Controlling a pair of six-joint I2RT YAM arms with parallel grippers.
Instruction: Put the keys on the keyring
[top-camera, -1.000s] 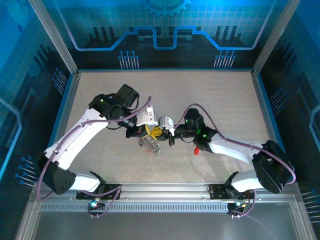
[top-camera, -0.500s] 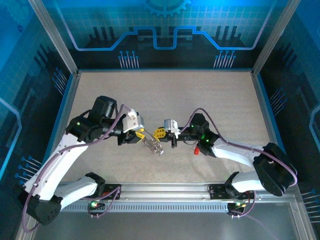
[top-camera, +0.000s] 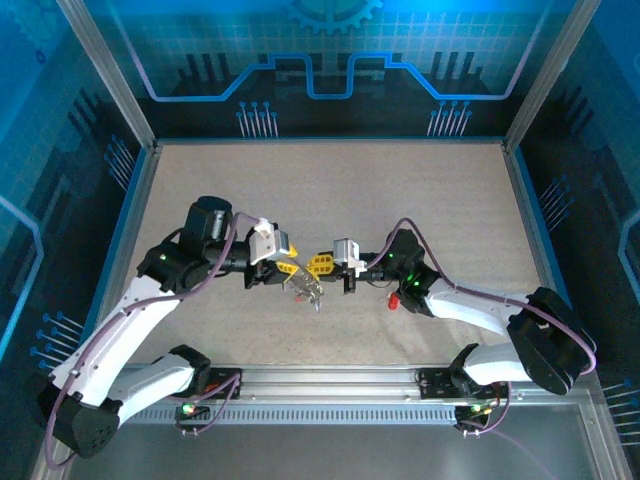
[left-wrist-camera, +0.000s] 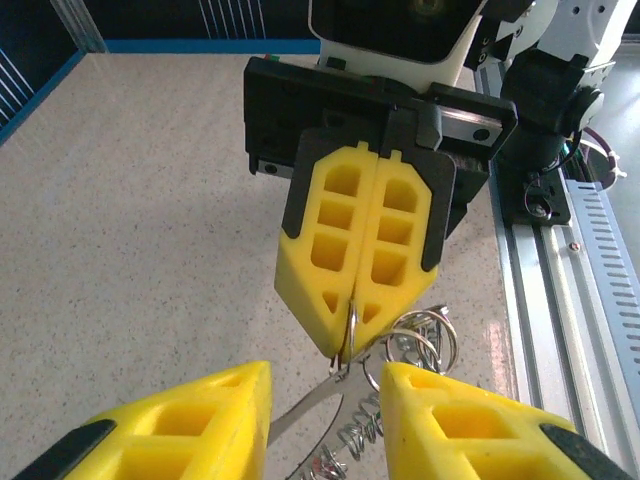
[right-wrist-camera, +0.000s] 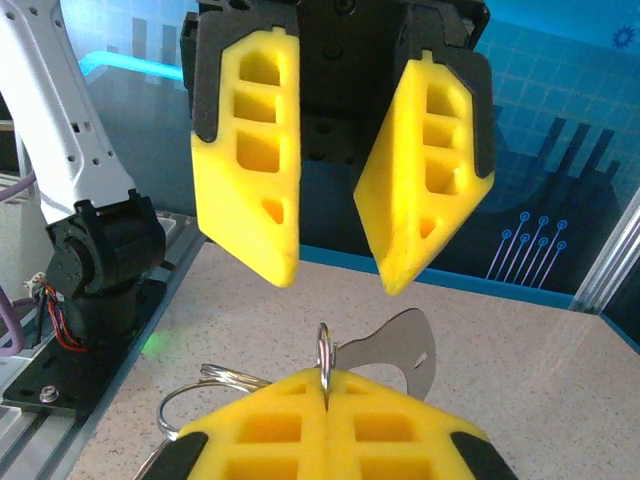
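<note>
Yellow pads of the right gripper (left-wrist-camera: 345, 340) are pressed together, pinching the keyring (right-wrist-camera: 324, 352) edge-on; its thin grey metal band stands up out of the seam. The left gripper (right-wrist-camera: 335, 282) faces it head-on with jaws spread, its tips near the ring but apart from it and its gap roughly in line with the band. A silvery key (right-wrist-camera: 405, 350) and wire loops (left-wrist-camera: 425, 338) hang beside the ring, over mid-table (top-camera: 450, 200). The red key (top-camera: 393, 299) lies on the surface by the right arm, too small to detail.
</note>
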